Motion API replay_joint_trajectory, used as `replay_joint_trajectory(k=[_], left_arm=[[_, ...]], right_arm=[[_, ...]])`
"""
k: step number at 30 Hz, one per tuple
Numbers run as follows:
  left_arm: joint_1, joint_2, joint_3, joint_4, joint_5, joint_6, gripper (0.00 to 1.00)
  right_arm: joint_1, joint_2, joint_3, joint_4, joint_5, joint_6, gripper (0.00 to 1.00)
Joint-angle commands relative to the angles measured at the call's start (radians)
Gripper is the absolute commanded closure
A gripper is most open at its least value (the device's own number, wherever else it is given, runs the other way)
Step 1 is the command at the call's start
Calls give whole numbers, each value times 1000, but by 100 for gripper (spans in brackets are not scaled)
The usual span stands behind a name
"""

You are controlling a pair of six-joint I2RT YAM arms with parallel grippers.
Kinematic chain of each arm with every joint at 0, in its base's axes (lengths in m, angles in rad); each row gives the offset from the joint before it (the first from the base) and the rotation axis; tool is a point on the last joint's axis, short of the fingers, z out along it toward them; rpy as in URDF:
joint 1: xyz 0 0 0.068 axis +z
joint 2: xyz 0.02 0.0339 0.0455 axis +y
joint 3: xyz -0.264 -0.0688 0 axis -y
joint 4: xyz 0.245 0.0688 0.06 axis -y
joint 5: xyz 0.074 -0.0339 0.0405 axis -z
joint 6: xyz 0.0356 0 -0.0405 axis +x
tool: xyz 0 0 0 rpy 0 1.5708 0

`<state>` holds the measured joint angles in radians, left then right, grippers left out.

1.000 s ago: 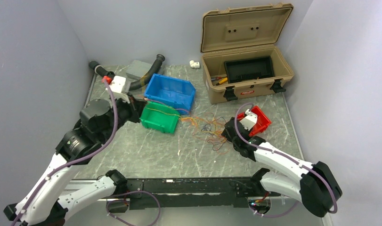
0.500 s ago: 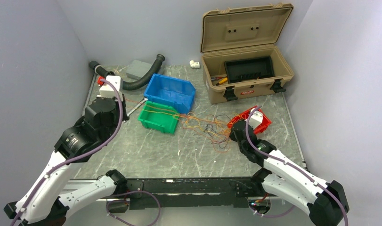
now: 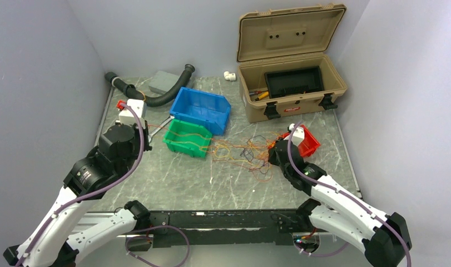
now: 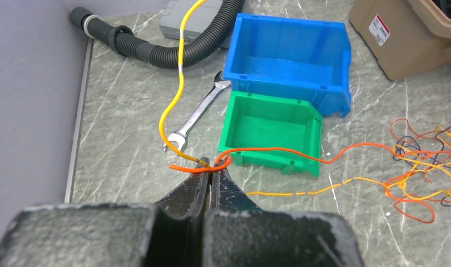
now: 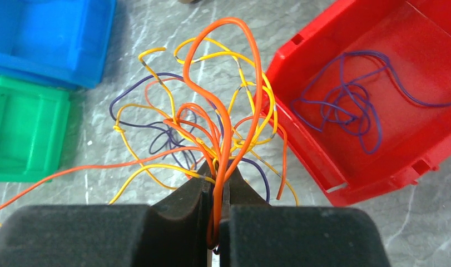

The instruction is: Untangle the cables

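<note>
Our left hand [image 4: 210, 173] pinches orange and yellow strands of the cables [image 3: 248, 154] — the tangle lies on the bench [image 3: 173, 178] between the green bin [image 3: 188, 139] and the red bin [image 3: 310, 144]. Our right hand [image 5: 217, 167] pinches an orange loop of it.

We see an open tan toolbox [image 3: 301, 105] upper right, a blue bin [image 3: 203, 118] above a green bin [image 3: 184, 147] at centre, and a black hose [image 3: 162, 99] upper left.

No legible text anywhere, red-and-white sticker [image 4: 380, 29] on the tan case [image 4: 401, 55], far right, print too small to read
</note>
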<state>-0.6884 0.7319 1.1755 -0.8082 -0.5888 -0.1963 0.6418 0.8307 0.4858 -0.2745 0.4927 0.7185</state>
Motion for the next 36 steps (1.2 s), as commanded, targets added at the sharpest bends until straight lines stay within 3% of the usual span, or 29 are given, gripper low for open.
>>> replay_joint_trajectory(k=[1,2,5,6,8,14,17,24,29,36], left_arm=[[4,-5,7,5,-8,4,100],[4,-7,5,11,-1,6,100],[4,-4,0,32,51,18,100],[4,-2,0,45,92,26,100],[4,4,2,64,179,42,100],[4,13,-12,134,394,73,100],[3,17,-17,156,457,77,100],[4,-1,-20,175,515,70,100],[2,-29,-41,157,588,59,100],[2,-91,-93,142,612,41,100]], right_arm=[[-3,-11,58,59,-76,-78,94],[-4,-16,58,67,-101,-93,88],[-3,-53,33,147,-282,-191,39],[-3,-65,20,175,-340,-215,29],[-4,-73,1,242,-468,-244,19],[19,18,16,391,-792,-331,14],[91,82,32,468,-823,-363,14],[289,324,130,558,-700,-414,13],[305,441,164,632,-522,-340,11],[302,465,198,600,-225,-272,24]])
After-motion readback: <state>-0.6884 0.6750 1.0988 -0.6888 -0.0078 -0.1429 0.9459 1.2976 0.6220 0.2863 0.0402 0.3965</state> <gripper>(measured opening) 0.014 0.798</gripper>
